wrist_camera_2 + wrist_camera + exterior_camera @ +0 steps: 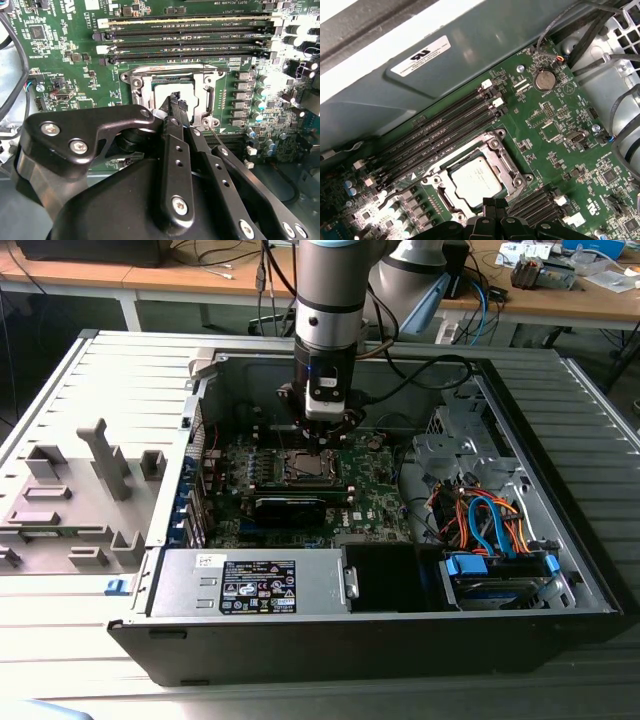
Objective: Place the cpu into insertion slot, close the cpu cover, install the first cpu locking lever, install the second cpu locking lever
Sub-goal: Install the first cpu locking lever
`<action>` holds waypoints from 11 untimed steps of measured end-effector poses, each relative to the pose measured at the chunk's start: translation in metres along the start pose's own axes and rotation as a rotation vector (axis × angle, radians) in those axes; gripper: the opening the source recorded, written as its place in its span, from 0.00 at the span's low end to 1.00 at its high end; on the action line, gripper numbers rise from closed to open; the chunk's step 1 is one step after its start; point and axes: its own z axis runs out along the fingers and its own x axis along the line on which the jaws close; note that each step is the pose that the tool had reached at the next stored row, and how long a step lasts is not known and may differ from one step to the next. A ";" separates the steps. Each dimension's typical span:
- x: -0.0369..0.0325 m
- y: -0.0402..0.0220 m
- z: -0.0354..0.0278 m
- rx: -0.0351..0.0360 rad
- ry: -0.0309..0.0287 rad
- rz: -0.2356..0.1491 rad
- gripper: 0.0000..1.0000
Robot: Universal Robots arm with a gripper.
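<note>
The cpu (475,180) lies flat in the insertion slot (451,202) on the green motherboard, silvery top up. The cpu cover (496,156) is down around it as a metal frame, and the chip (167,92) shows through the cut-out of the cover (142,84). My gripper (493,202) hovers at the socket's edge, its black fingers (176,145) pressed together with nothing visibly between them. In the exterior view the gripper (325,438) hangs just above the socket (305,466). A thin metal lever (214,132) runs beside the fingers.
Memory slots (440,131) run along one side of the socket, a round battery (544,79) sits further off. The case wall (470,45) rises close behind. Cables and a drive bay (490,530) fill the exterior view's right; a power supply (255,582) sits in front.
</note>
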 end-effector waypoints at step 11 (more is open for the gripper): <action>0.0000 0.0000 0.0000 -0.0003 -0.0009 -0.017 0.11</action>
